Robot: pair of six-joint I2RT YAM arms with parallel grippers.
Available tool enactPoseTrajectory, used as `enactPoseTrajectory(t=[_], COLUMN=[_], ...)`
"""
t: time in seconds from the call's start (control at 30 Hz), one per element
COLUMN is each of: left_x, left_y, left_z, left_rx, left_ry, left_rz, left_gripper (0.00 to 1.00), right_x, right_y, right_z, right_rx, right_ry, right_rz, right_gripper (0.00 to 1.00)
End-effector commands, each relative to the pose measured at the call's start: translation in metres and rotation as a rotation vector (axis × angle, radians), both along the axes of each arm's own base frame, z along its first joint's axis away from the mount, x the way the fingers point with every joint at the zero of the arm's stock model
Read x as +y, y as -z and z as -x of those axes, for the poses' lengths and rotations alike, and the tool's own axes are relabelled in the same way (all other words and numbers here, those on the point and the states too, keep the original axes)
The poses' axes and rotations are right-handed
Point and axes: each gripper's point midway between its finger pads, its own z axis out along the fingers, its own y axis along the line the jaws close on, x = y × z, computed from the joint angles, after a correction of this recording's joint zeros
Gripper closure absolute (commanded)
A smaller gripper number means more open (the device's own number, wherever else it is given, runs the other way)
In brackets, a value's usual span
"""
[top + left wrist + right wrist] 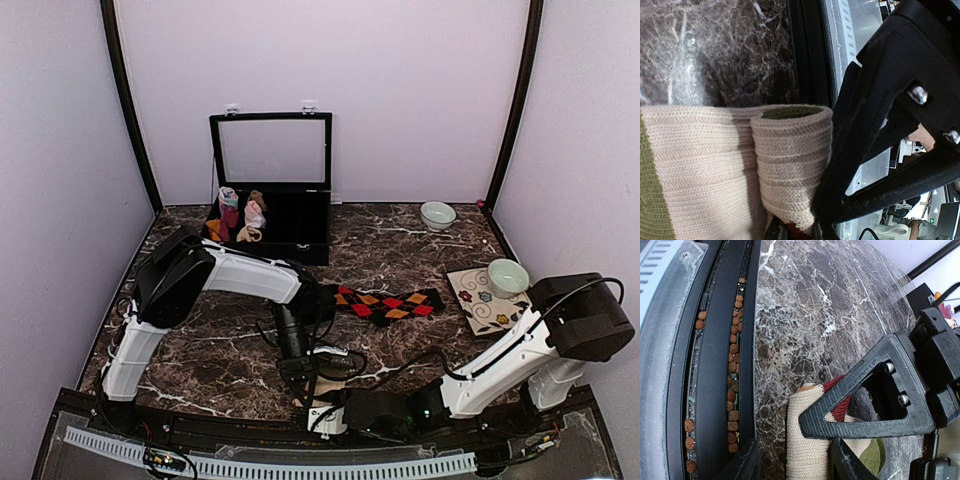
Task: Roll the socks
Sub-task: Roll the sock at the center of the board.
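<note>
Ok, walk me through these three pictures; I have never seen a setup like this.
These are two robot arms bolted at the near edge of a marble table. The wide picture looks down from above and behind them: the left arm is on the left and the right arm on the right. The other two pictures come from a small camera on each wrist, looking along that arm's two-finger tool.

On the table lie a black argyle sock, an open black box holding small sock rolls, a bowl, and a cup on a patterned tile.

Near the front edge, the left tool pinches a partly rolled cream striped sock at its maroon end. The right tool has its jaws either side of that roll, with a gap on one side.
</note>
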Motion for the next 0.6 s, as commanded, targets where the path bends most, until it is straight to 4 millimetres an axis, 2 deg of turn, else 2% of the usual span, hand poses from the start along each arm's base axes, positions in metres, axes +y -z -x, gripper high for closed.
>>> enactPoseTrajectory(t=[0.0,0.23,0.37,0.43,0.47,0.5,0.57], left_x=[0.07,0.066,0.058,0.057,0.057,0.059,0.064], left_y=[0.104,0.101,0.093,0.083,0.077,0.071,0.057], left_z=[-0.023,-0.029,-0.042,-0.05,-0.054,-0.06,-0.074], left_rx=[-0.283,-0.319,-0.363,-0.386,-0.404,-0.436,-0.51], left_ry=[0.217,0.199,0.152,0.12,0.104,0.081,0.01], left_rz=[-0.303,-0.295,-0.269,-0.257,-0.252,-0.252,-0.246], left_gripper=[0.91,0.81,0.76,0.5,0.14,0.03,0.01], right_x=[-0.01,-0.026,-0.037,-0.046,-0.049,-0.053,-0.058], right_y=[0.018,0.044,0.066,0.074,0.077,0.081,0.085], right_z=[0.0,0.006,0.001,0.001,0.0,0.0,0.0], right_rx=[0.064,0.164,0.245,0.266,0.277,0.286,0.323], right_ry=[0.023,0.055,0.11,0.132,0.144,0.156,0.182], right_rz=[0.005,0.046,0.094,0.103,0.11,0.12,0.122], right_gripper=[0.56,0.66,0.71,0.71,0.71,0.71,0.72])
